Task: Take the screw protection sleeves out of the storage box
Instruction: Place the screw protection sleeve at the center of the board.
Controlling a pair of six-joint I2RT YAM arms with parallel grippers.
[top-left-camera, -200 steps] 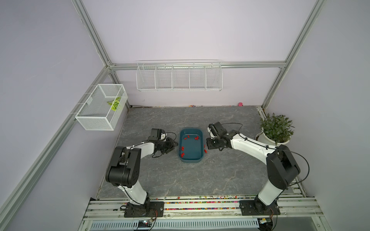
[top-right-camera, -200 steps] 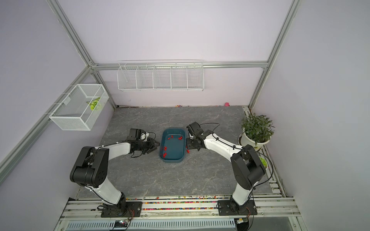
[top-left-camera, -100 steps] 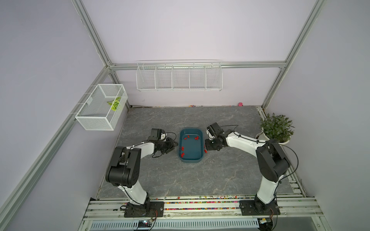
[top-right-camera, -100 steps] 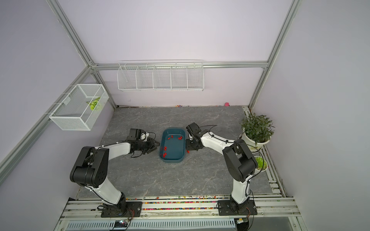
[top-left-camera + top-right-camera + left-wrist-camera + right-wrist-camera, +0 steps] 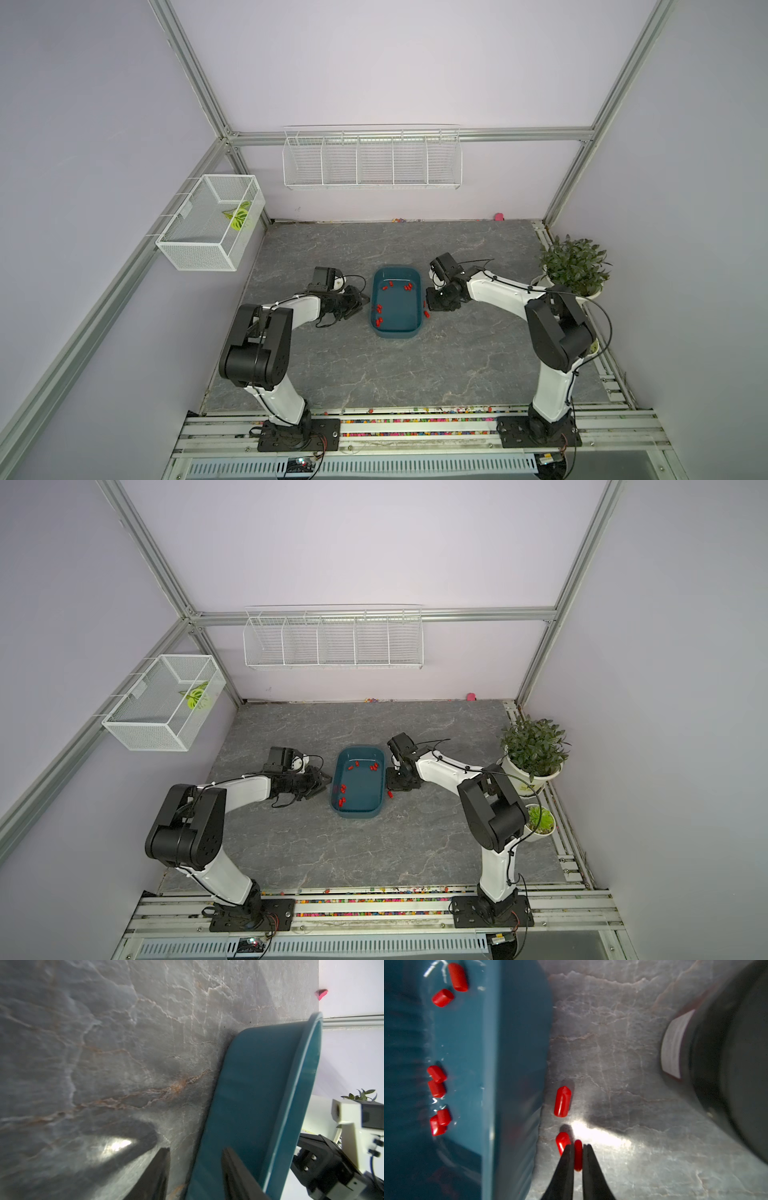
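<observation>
Grippers flank the teal storage box on the grey stone-patterned table in both top views. The left gripper sits just beside the box's left wall, and the right gripper is low at its right wall. Red screw protection sleeves lie inside in two loose groups, too small there to count surely. At least one sleeve lies outside on the table by the right wall. Two white wire baskets hang on the walls, and a top view shows two potted plants at the right edge.

Left wrist view: the left gripper has its two fingers apart with nothing between them, both outside the box's outer wall.

Right wrist view: six sleeves show inside the box and three outside on the table. Two of the three lie loose, and the third is pinched between the right gripper's closed-in fingers. The arm's own black housing with a white label shows nearby.
</observation>
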